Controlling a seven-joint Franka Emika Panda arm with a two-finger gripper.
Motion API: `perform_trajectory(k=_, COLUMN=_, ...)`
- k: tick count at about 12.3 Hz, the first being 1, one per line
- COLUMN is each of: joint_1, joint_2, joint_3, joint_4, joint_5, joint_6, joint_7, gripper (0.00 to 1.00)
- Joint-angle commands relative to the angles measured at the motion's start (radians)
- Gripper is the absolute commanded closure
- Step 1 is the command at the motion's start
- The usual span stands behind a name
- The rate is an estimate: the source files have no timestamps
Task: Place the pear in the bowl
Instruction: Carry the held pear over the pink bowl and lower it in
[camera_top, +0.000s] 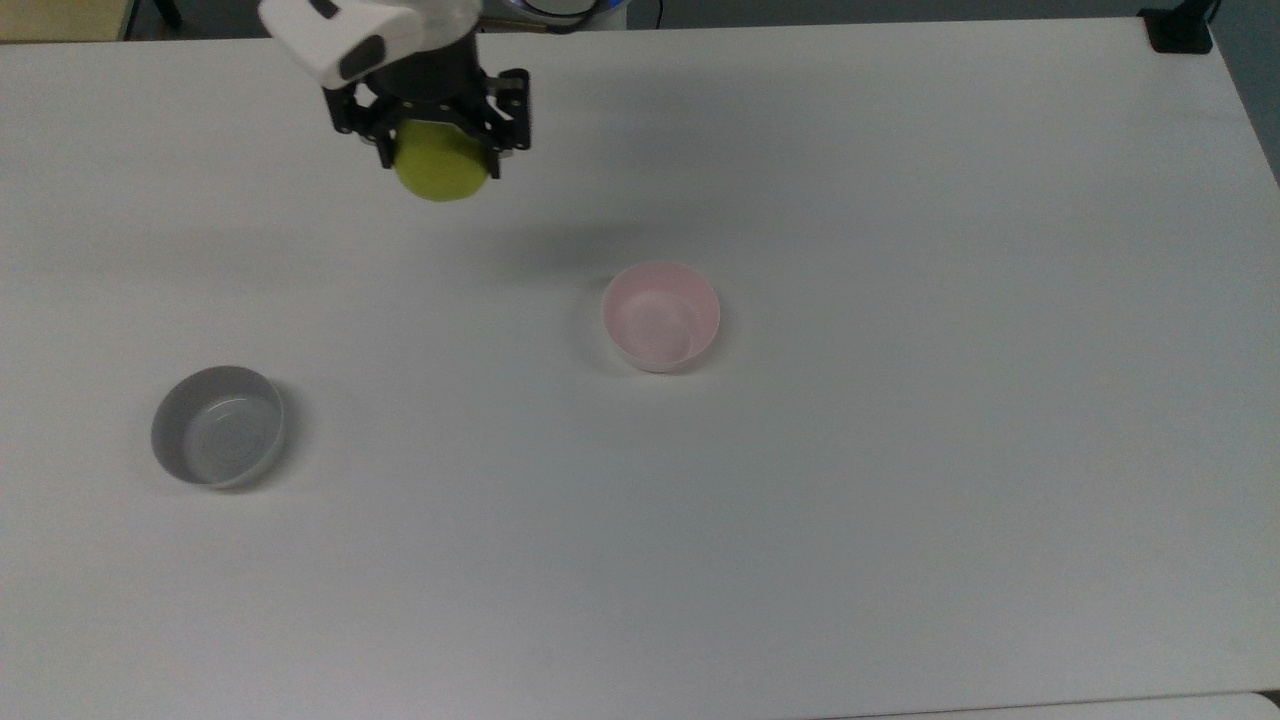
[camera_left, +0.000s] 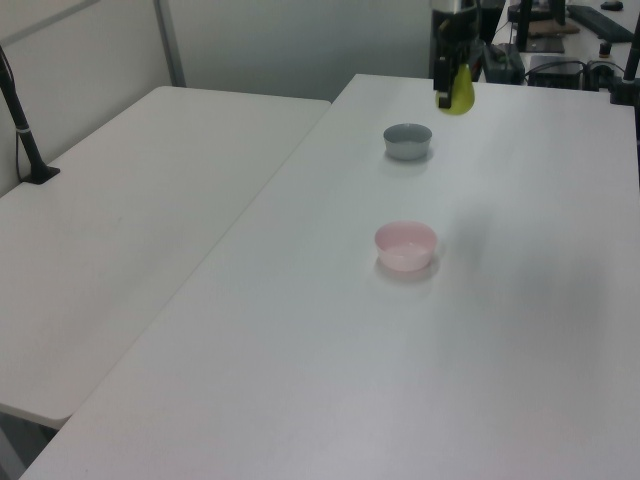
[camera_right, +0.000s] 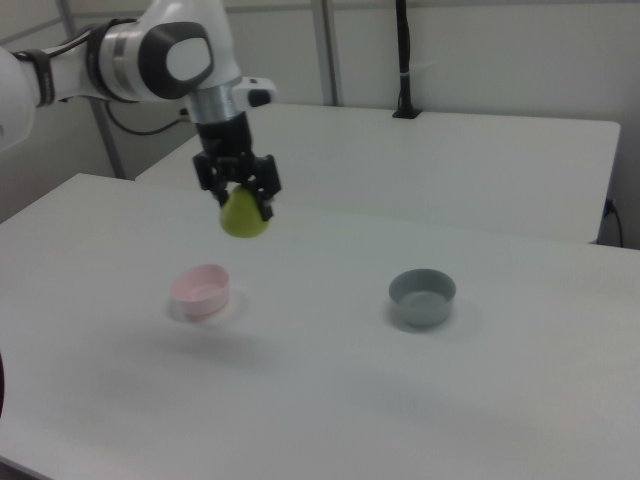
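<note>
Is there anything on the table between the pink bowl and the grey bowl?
No. In the top view, the white table is bare between the pink bowl and the grey bowl. The pear hangs in the end effector, off that stretch.

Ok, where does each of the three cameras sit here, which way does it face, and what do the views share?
Top view: high above, looking down on the white table; the gripper holds the pear aloft.
Left view: off one table end, looking along it past the pink bowl and grey bowl.
Right view: raised beside the table, facing across it; arm and gripper show.
Shared: all three show the pear, both bowls and the gripper.
</note>
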Motion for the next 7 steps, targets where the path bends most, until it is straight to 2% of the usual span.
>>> perform_trajectory(k=1, joint_1=0.119, joint_2=0.019, joint_3=-0.01, joint_4=-0.008, joint_5=0.009, joint_6=-0.01, joint_7=0.03, gripper=0.43)
perform_trajectory(k=5, joint_1=0.242, joint_2=0.073, joint_3=-0.01, joint_4=-0.011, joint_5=0.009, joint_6=0.082, joint_7=0.118, gripper=0.39)
perform_trajectory(k=7, joint_1=0.271, joint_2=0.108, joint_3=-0.01, joint_4=-0.009, joint_5=0.007, joint_6=0.131, joint_7=0.147, gripper=0.38)
